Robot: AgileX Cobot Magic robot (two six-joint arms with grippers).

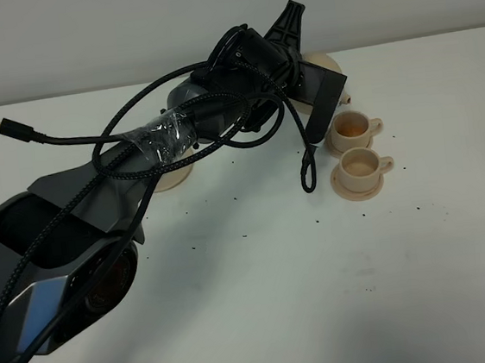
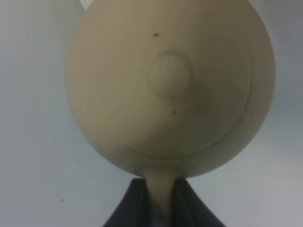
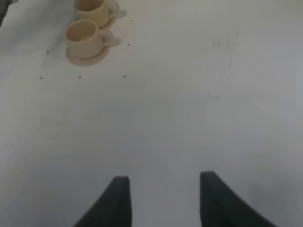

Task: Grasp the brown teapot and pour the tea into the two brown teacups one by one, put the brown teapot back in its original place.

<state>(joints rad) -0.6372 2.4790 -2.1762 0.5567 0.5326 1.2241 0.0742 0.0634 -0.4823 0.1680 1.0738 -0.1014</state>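
Between the fingers of the left pincer (image 2: 160, 194), which are closed tight on its loop handle (image 2: 160, 182), the brown teapot (image 2: 170, 109) is held above the white table (image 2: 33, 142), its knobbed lid (image 2: 170, 73) facing the wrist camera. From high up most of the pot is hidden behind the arm; only a tan edge and what may be the spout show just past the pincer. Just beyond that pincer stands the farther teacup (image 1: 354, 125) on its saucer, close to the spout and seemingly holding amber tea; touching its saucer is that of the nearer teacup (image 1: 361, 166), which looks paler inside. Well behind the left pincer a round tan saucer (image 1: 173, 178) lies partly under the arm. The right pincer (image 3: 163, 194) stands wide apart over the table, gripping nothing, both cups well ahead of it
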